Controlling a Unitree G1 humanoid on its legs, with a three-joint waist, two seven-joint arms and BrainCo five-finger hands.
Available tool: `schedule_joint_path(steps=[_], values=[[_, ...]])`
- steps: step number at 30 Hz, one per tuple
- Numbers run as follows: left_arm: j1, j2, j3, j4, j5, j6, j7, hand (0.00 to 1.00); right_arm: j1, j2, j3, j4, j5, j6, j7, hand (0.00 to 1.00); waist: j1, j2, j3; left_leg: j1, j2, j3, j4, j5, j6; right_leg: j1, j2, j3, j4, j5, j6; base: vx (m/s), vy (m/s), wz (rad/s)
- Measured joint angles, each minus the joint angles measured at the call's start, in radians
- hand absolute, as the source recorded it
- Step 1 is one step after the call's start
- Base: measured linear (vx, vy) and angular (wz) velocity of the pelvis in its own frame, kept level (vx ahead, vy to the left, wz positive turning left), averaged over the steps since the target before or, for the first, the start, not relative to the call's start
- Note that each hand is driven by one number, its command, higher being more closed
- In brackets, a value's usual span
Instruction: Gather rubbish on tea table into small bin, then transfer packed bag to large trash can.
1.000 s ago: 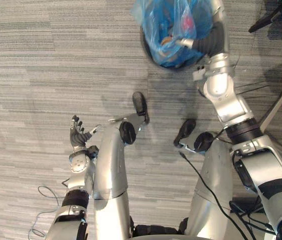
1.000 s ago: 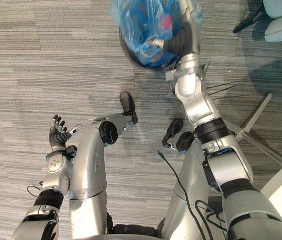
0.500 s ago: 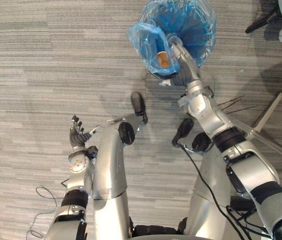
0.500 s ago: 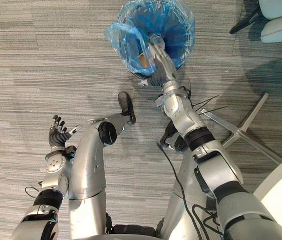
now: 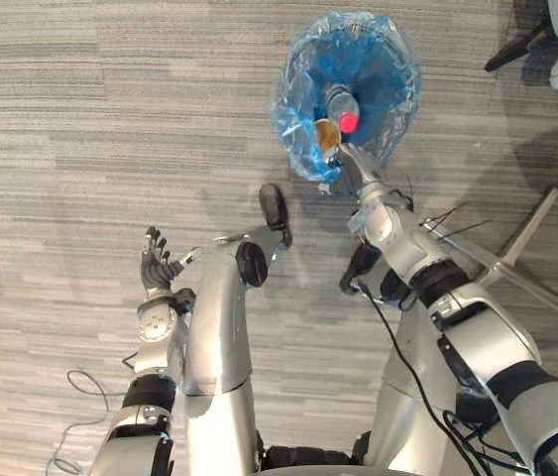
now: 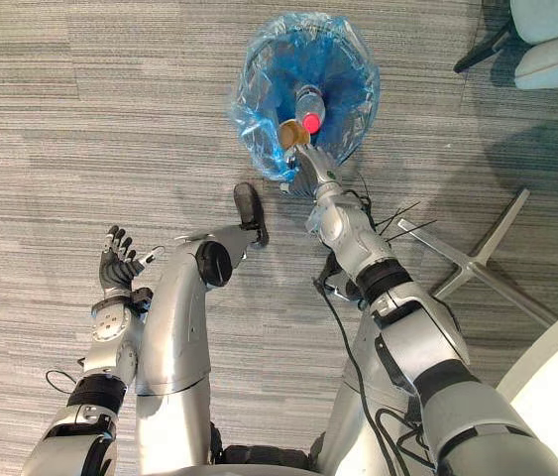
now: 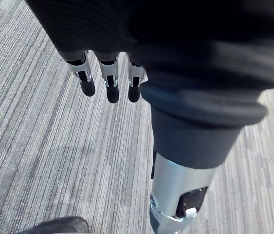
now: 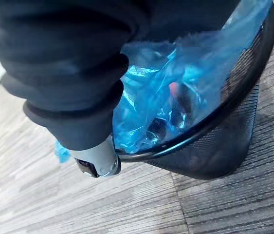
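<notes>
1. Rubbish bagged within the robot's reach: a clear plastic bottle with a red cap (image 5: 341, 107) and a round brown scrap (image 5: 326, 134) lie inside the crinkled blue plastic bag (image 5: 388, 59). The bag lines a black mesh bin (image 8: 224, 151) standing on the grey striped carpet (image 5: 80, 119), ahead of the robot and a little to the right.
2. The bag's mouth is open but partly off the bin's rim, and not tied. By the look of it, the packing-up and the lift out for the large trash can are not yet done.
3. The right hand (image 5: 353, 171) is at the bag's near edge, its arm stretched well forward and low, most likely placed there to take hold of the loose plastic. Whether it has the plastic in its grip cannot be told from here.
4. The left hand (image 5: 153, 266) hangs on the near left, well apart from the bin. It is loosely spread, fingers (image 7: 112, 90) straight, and holds nothing above bare carpet, seemingly kept clear of the work.
</notes>
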Motion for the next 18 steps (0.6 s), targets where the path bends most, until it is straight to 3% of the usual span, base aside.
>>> schedule_joint_path(steps=[5,9,11,14,18], values=[[0.001,-0.022,0.009,0.0,0.012,0.006,0.004,0.0,0.054,0.005,-0.002,-0.112,0.039,-0.002,-0.001,1.0,0.014,-0.003,-0.001,0.088,-0.01,-0.001,-0.047,0.01,-0.016,0.093,0.0,-0.017,-0.046,0.006,-0.001,-0.04,-0.011,0.04],[0.01,-0.044,-0.001,0.0,0.053,0.025,0.003,0.0,0.159,0.043,-0.02,-0.221,0.076,-0.002,-0.001,1.0,0.012,-0.011,-0.006,0.252,-0.031,0.0,-0.164,0.034,-0.046,0.272,0.001,-0.059,-0.17,0.038,0.005,-0.01,-0.031,0.09],[0.046,-0.065,-0.033,0.001,0.076,0.036,0.0,0.0,0.259,0.085,-0.021,-0.289,0.128,-0.003,0.001,1.0,0.008,-0.037,-0.02,0.389,-0.045,0.003,-0.251,0.053,-0.027,0.415,0.012,-0.083,-0.265,0.059,0.01,0.02,-0.089,0.0],[0.125,-0.062,-0.053,0.002,0.096,0.043,-0.003,0.0,0.389,0.141,-0.013,-0.392,0.215,-0.023,0.022,1.0,0.007,-0.092,-0.067,0.554,-0.055,0.013,-0.36,0.066,-0.035,0.584,0.035,-0.102,-0.394,0.086,0.02,0.06,-0.105,-0.07],[0.206,-0.055,-0.09,0.012,0.118,0.045,-0.003,0.0,0.492,0.182,-0.004,-0.463,0.318,-0.074,0.06,1.0,0.006,-0.105,-0.097,0.755,-0.082,0.016,-0.518,0.101,-0.054,0.793,0.059,-0.134,-0.568,0.13,0.029,0.09,-0.08,0.0]])
